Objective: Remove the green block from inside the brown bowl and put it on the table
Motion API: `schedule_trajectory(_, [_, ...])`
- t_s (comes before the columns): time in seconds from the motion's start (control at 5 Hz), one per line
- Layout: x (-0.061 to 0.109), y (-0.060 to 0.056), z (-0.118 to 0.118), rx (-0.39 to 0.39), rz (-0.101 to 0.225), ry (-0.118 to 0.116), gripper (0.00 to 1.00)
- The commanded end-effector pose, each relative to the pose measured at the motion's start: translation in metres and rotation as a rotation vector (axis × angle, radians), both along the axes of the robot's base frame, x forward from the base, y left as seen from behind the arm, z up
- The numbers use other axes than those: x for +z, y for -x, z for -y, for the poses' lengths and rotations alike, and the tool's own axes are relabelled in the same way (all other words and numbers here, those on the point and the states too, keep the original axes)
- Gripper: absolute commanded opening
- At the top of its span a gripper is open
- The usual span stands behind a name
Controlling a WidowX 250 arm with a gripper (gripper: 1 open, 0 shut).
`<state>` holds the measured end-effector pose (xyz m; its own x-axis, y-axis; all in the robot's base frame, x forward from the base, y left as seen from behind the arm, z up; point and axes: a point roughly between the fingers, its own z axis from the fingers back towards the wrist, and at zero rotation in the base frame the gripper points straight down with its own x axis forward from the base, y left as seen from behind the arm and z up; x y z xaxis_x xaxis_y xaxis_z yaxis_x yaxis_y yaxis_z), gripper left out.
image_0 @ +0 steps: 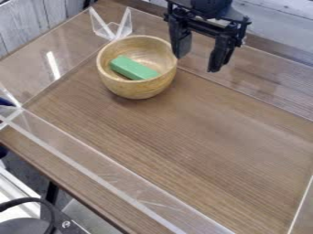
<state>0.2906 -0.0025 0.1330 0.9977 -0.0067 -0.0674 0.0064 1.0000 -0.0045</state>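
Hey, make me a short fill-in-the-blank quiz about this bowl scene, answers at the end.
1. The green block lies inside the ____.
2. The gripper holds ____.
3. The gripper's jaws are ____.
4. The bowl rests on the ____.

Missing words: bowl; nothing; open; table.

Open tabletop [184, 137] spreads near and right of the brown bowl [137, 66]; a clear acrylic wall [73, 151] borders the near-left edge.
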Motion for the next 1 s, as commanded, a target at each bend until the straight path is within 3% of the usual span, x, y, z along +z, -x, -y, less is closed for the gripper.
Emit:
schedule_trajectory(0.0, [-0.006,-0.001,-0.021,0.091,-0.003,-0.007,1.0])
schedule_trajectory(0.2, [-0.013,0.0,-0.047,0.227,0.003,-0.014,1.0])
schedule_trajectory(0.4, [-0.015,0.013,-0.088,0.41,0.015,-0.002,1.0])
schedule_trajectory(0.6, [-0.017,0.029,-0.127,0.514,0.023,0.014,1.0])
schedule_trajectory(0.8, [-0.018,0.023,-0.129,0.599,0.073,-0.002,1.0])
